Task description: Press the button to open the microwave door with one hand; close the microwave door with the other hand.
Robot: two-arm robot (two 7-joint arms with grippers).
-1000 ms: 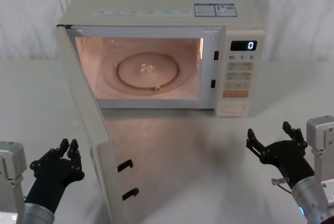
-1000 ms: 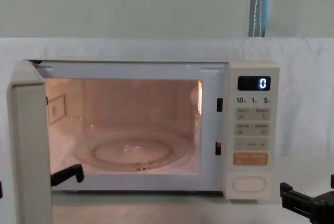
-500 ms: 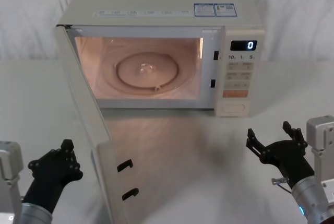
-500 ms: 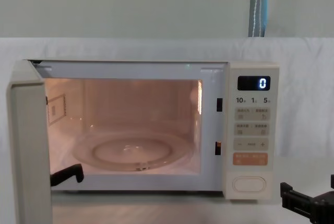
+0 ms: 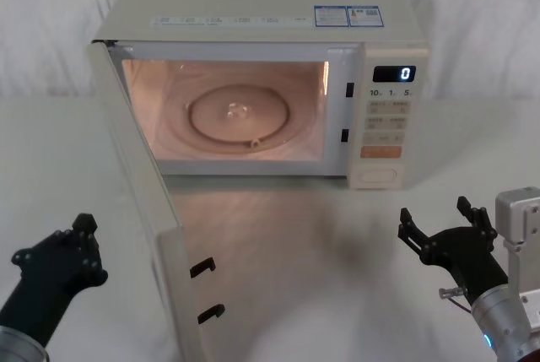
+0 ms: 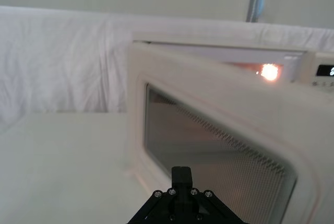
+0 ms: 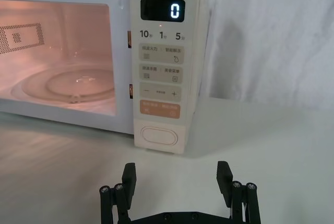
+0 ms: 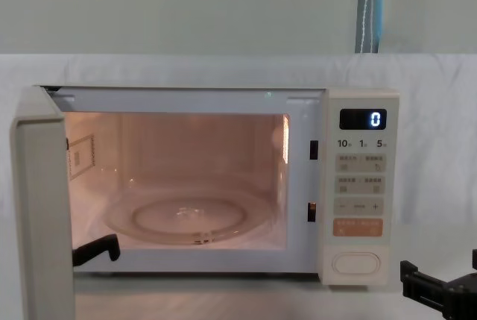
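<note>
Standing wide open, the microwave door (image 5: 143, 210) swings out just beyond the left gripper (image 5: 63, 248), jaws clenched. Right gripper (image 5: 447, 229), jaws released, faces the button (image 7: 159, 136) ahead.

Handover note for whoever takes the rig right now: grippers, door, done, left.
Left gripper: low, on the outer side of the microwave door, not touching; fingers look shut.
Right gripper: open, empty, low, in front of the button, apart from it.
Microwave: door swung wide, cavity lit, display reads 0.
Done: door opened.
Left: push the door shut with the left gripper.
</note>
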